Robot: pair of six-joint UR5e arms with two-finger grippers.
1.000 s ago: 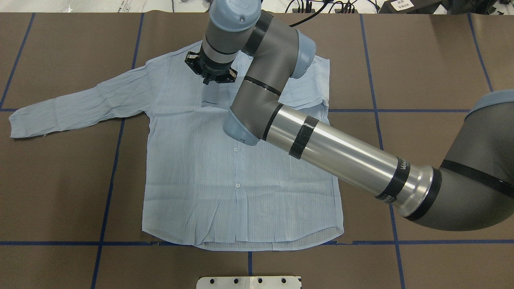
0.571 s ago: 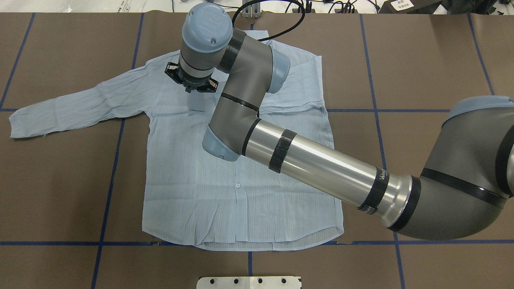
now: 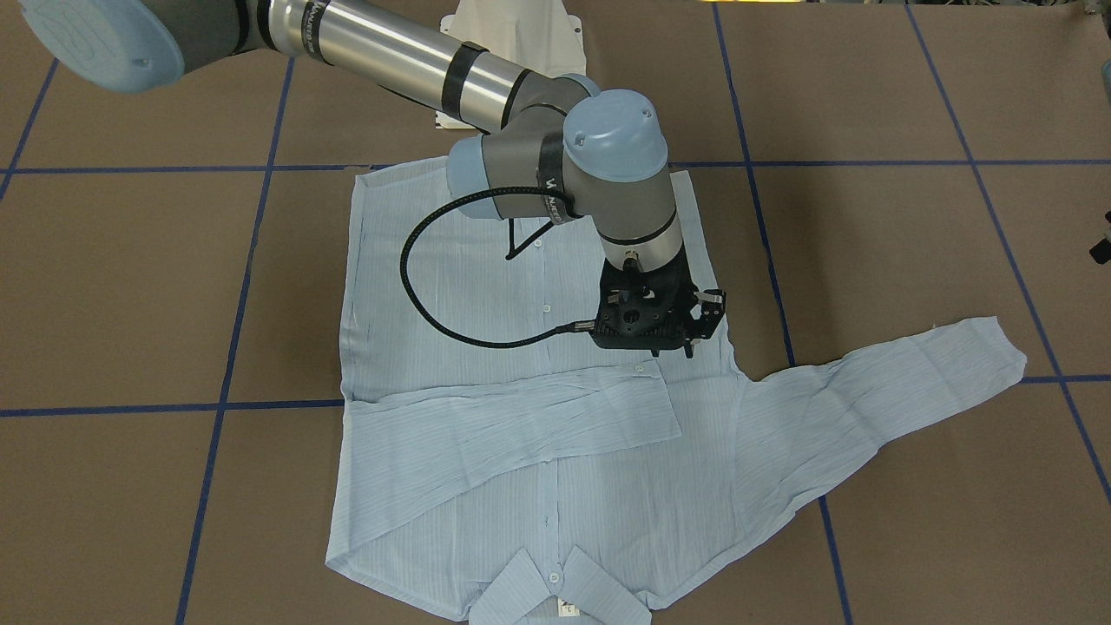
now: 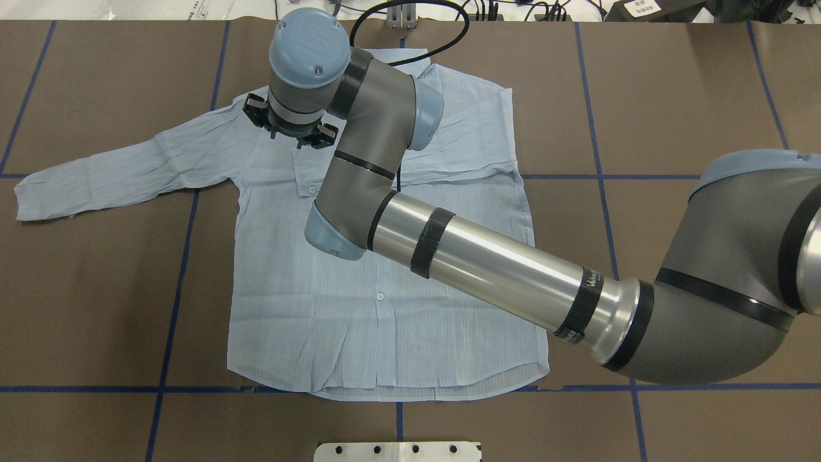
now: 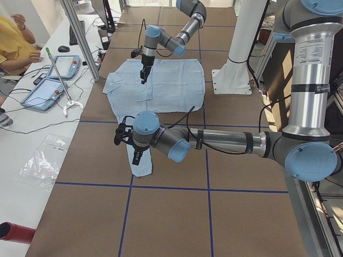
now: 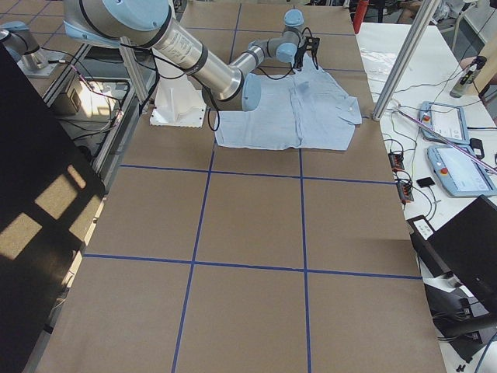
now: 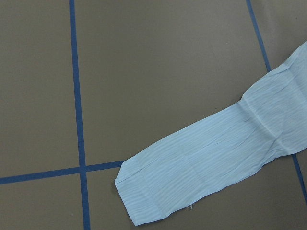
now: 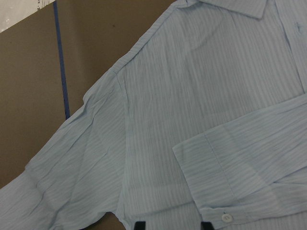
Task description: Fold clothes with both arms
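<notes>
The light blue striped shirt [image 4: 321, 308] lies flat, front up, collar at the table's far side [image 3: 555, 582]. One sleeve [image 3: 521, 417] is folded across the chest, its cuff [image 8: 230, 182] buttoned. The other sleeve [image 4: 109, 176] lies stretched out over the table [image 7: 211, 163]. My right arm reaches across the shirt. My right gripper [image 4: 290, 130] hangs over the shoulder of the stretched-out sleeve, open and empty; its fingertips [image 8: 140, 225] stand apart above the cloth. My left gripper [image 5: 136, 158] hovers over the stretched sleeve's cuff; it is open.
Blue tape lines [image 4: 173, 289] cross the brown table cover. The white base plate [image 4: 397, 451] sits at the near edge. A side bench with tablets [image 5: 53, 80], cables, metal poles [image 5: 77, 37] and a person in yellow [image 5: 16, 43] borders the far side.
My right arm has swung left in the overhead view, carrying the gripper from near the collar to the shoulder. The folded sleeve's cuff now shows uncovered. The shirt has not moved.
</notes>
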